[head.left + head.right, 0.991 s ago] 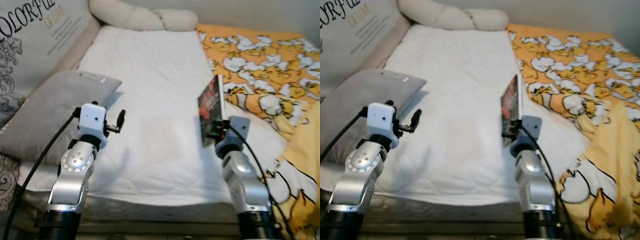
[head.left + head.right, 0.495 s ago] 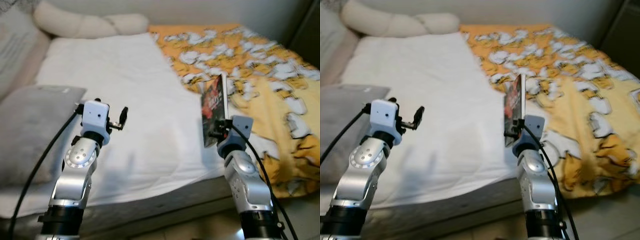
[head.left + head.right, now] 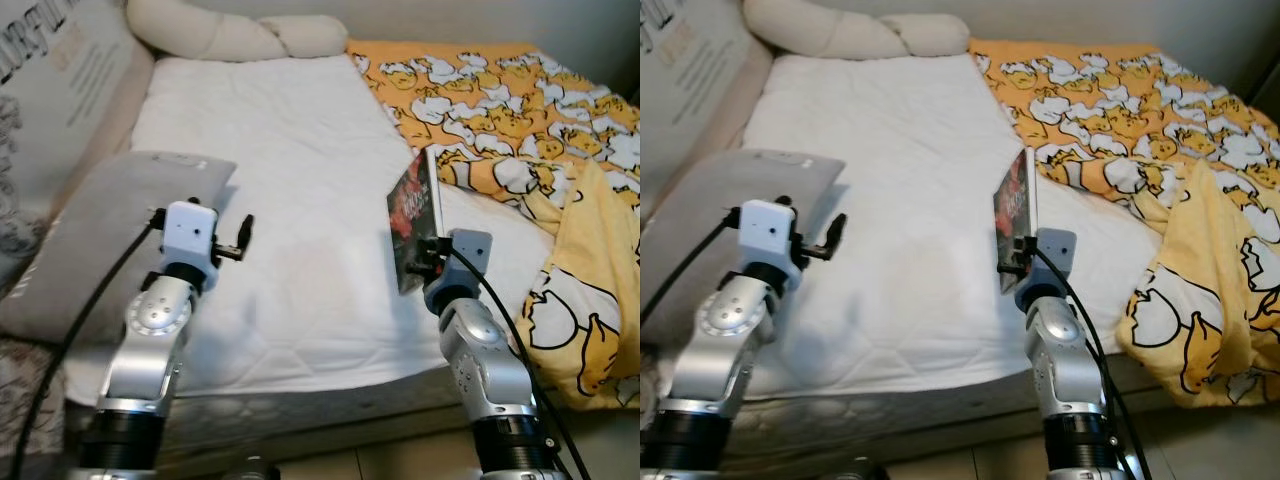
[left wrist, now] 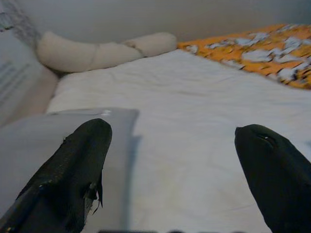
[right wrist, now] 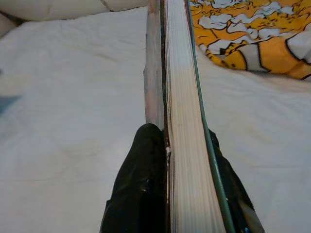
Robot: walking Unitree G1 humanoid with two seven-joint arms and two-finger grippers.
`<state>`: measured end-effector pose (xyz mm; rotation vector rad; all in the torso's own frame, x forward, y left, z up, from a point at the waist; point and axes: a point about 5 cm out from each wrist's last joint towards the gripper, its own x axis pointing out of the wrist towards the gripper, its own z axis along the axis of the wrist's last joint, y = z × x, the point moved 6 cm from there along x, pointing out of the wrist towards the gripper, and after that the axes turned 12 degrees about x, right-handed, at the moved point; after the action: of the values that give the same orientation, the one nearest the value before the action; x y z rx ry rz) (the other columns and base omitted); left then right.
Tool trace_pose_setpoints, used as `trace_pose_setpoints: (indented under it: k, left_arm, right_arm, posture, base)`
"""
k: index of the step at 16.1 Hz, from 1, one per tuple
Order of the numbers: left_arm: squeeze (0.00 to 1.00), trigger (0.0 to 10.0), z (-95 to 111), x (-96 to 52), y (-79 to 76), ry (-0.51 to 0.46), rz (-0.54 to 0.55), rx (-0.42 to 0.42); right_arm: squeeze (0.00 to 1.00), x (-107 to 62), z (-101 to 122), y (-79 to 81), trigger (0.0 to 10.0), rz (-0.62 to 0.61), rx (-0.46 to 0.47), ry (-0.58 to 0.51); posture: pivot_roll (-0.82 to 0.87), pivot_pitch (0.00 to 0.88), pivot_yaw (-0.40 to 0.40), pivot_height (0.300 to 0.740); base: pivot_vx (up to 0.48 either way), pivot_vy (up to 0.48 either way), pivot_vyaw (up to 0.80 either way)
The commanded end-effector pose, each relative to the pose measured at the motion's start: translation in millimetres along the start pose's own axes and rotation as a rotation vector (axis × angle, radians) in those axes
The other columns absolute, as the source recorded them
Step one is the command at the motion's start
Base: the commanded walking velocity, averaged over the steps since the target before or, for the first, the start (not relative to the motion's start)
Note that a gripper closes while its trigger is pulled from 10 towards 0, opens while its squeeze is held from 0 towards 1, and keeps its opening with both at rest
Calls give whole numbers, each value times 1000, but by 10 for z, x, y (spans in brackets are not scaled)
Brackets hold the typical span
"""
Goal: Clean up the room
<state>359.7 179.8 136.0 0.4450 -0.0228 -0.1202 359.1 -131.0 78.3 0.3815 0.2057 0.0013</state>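
Note:
A thin book [image 3: 413, 218] with a dark red cover stands upright on edge above the white mattress [image 3: 290, 150], clamped in my right gripper [image 3: 424, 262]. Seen along the right wrist, its white page edge [image 5: 181, 121] runs between my two black fingers [image 5: 143, 179]. My left gripper [image 3: 243, 238] hangs open over the mattress beside the grey pillow [image 3: 110, 230], its fingers [image 4: 77, 170] wide apart with nothing between them.
A yellow duvet with a white duck print [image 3: 520, 120] covers the right side of the bed and droops over the front corner [image 3: 590, 320]. A cream twisted cushion [image 3: 240, 35] lies at the head. A printed pillow [image 3: 50, 90] leans at the left. Floor shows below the bed edge [image 3: 1200, 440].
The view has swung back to the left and the bed sits more squarely before me. Both arms keep their pose, and the book stays in my right gripper.

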Motion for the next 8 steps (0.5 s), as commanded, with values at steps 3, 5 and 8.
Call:
trace_pose_setpoints:
  k: [3,5,8]
  left_arm:
    - [0,10000,32,4,-24,-13,7,9]
    - [0,10000,24,-3,-2,-10,17,9]
    - [0,10000,31,-6,-1,-15,15,12]
  right_arm:
    - [0,18,150,68,10000,33,-10,-56]
    - [0,27,149,77,10000,37,-11,-55]
    - [0,39,153,129,10000,66,-25,-54]
  posture:
    - [59,0,-57,740]
    - [61,0,-59,740]
    - [66,0,-62,740]
  base:
    - [0,0,0]
    - [0,0,0]
    - [0,0,0]
